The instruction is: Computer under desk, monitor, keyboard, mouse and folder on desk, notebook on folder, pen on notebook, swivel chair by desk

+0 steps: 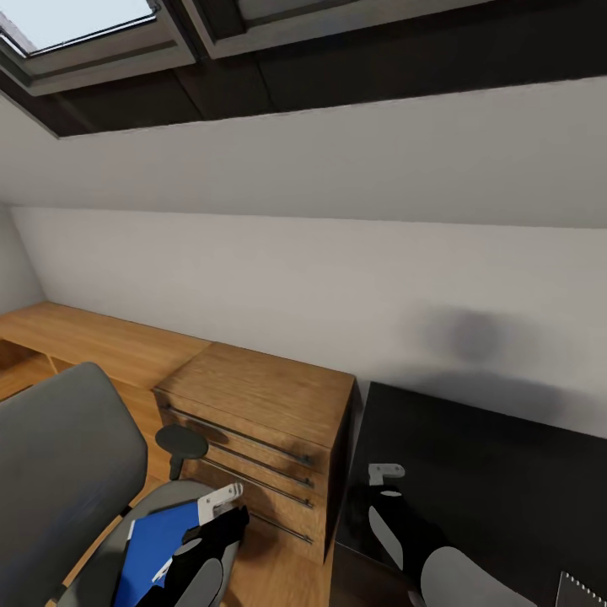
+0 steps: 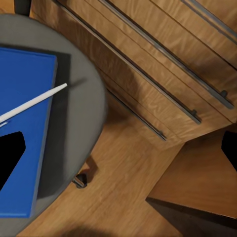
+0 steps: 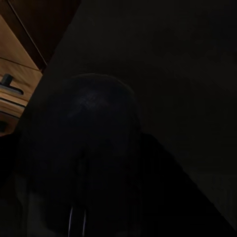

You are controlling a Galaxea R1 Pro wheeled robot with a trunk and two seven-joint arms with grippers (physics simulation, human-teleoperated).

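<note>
The grey swivel chair (image 1: 59, 472) stands at the lower left, with the blue folder (image 1: 152, 544) flat on its seat. In the left wrist view the white pen (image 2: 32, 103) lies slanted across the folder (image 2: 24, 143). My left gripper (image 1: 221, 499) hovers over the seat's right edge, open, its black fingers (image 2: 10, 155) far apart. My right gripper (image 1: 385, 475) is over the left end of the black desk (image 1: 506, 472). It is shut on the black mouse (image 3: 91, 143), which sits close to the right wrist camera. Monitor and keyboard are out of view.
A light wooden drawer cabinet (image 1: 261, 421) stands between the chair and the desk, close to both arms. A low wooden shelf (image 1: 93, 333) runs along the white wall at the left. A spiral notebook's corner (image 1: 583, 592) shows at the desk's near right. Sloped ceiling above.
</note>
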